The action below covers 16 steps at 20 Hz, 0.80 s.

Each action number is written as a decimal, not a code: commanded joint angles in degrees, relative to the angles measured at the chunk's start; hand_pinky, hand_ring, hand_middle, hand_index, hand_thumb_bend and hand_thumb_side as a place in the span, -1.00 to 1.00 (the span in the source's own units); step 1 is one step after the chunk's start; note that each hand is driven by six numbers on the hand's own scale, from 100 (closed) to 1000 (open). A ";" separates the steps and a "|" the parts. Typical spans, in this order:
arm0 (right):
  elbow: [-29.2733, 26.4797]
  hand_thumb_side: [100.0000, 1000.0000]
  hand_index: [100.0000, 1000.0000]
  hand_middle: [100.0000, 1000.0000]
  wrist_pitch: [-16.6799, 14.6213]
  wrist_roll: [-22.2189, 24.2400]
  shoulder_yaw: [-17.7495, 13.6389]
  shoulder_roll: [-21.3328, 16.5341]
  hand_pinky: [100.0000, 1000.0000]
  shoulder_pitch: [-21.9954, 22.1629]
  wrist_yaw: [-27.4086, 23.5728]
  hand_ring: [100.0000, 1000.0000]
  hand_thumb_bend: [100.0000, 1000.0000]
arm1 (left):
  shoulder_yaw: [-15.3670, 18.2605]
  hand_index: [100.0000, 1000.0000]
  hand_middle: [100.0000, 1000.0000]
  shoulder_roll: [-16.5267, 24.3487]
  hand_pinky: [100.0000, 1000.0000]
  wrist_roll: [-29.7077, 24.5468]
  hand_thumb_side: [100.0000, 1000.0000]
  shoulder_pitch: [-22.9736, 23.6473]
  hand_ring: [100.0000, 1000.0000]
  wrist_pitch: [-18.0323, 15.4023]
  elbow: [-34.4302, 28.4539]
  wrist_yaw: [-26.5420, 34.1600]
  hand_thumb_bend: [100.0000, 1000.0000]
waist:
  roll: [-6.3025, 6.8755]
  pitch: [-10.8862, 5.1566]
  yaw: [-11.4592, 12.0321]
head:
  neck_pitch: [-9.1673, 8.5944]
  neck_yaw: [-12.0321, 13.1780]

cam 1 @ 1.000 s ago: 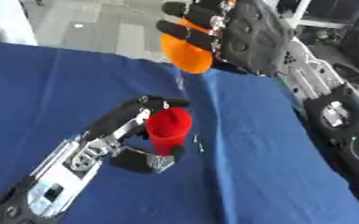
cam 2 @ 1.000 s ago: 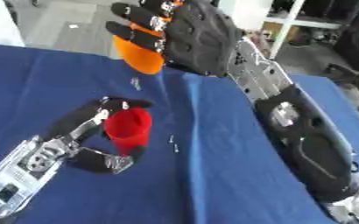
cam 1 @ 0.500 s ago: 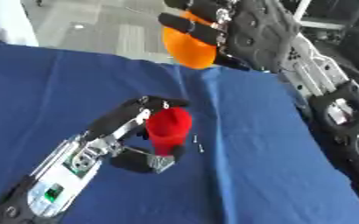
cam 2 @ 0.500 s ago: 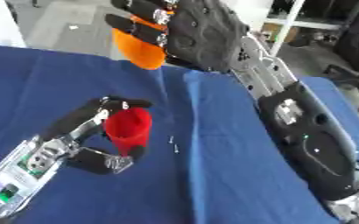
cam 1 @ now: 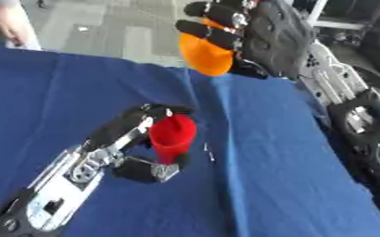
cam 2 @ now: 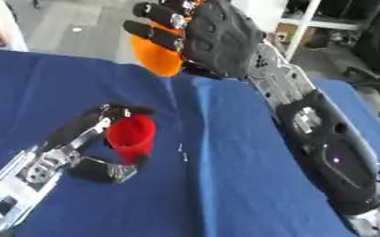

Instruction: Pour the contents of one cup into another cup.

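Staying away from the red cup (cam 1: pixel 173 134), which is held above the blue worktop (cam 1: pixel 266 176) with the left hand (cam 1: pixel 136 139) fingers curled round it, the right hand (cam 2: pixel 213 39) keeps its fingers clamped on the orange cup (cam 2: pixel 157 55), now about where it was a second ago; the pour looks finished.

Raised cup (cam 1: pixel 206 54) behind lower cup (cam 1: pixel 172 136) (well apart)

light: bright, even daylight | shadows: soft | blur: slight overall | floor (cam 1: pixel 104 32) glare: washed-out
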 commanded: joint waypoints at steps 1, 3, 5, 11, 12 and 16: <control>0.06 -1.00 0.44 0.16 -14.41 -12.61 -1.58 -0.92 0.19 -0.18 -2.80 -0.28 -0.85 | 2.06 0.81 -0.13 1.38 -0.82 3.06 -0.68 0.33 -0.66 -0.51 2.29 -2.96 -1.00 | 0.59 -0.76 -0.18 | -0.67 0.15; 0.11 -1.00 0.43 0.15 -14.72 -11.53 -1.97 -0.97 0.18 0.31 -4.57 -0.29 -0.87 | 3.24 0.81 -0.13 1.88 -0.81 4.91 -0.60 1.49 -0.65 -0.77 4.00 -4.82 -1.00 | 0.74 -0.69 -0.20 | -0.65 0.03; 0.18 -1.00 0.43 0.12 -15.06 -10.25 -2.35 -0.93 0.15 0.91 -6.33 -0.31 -0.90 | 4.79 0.82 -0.11 2.23 -0.72 6.75 -0.56 2.54 -0.58 -0.72 5.33 -6.45 -1.00 | 0.91 -0.66 -0.09 | -0.60 -0.10; 1.17 -1.00 0.42 0.00 -15.66 -6.28 -3.79 -0.49 0.06 3.33 -11.92 -0.37 -0.98 | 8.03 0.91 0.23 3.54 -0.21 12.38 0.76 5.01 -0.11 0.88 3.68 -7.38 -0.43 | 1.20 -0.63 -0.09 | -0.61 -0.08; 1.47 -1.00 0.41 -0.02 -15.79 -5.58 -4.05 -0.44 0.04 3.75 -12.88 -0.38 -1.00 | 7.94 0.92 0.26 3.91 -0.18 13.33 0.83 5.34 -0.06 1.22 2.96 -6.97 -0.34 | 1.25 -0.64 -0.11 | -0.62 -0.05; 2.85 -1.00 0.40 -0.09 -15.76 -2.65 -5.58 -0.23 -0.02 6.21 -16.48 -0.42 -1.00 | 7.49 0.94 0.37 5.08 -0.10 16.40 0.92 6.49 0.05 2.10 0.40 -4.73 -0.25 | 1.71 -0.68 0.07 | -0.68 0.15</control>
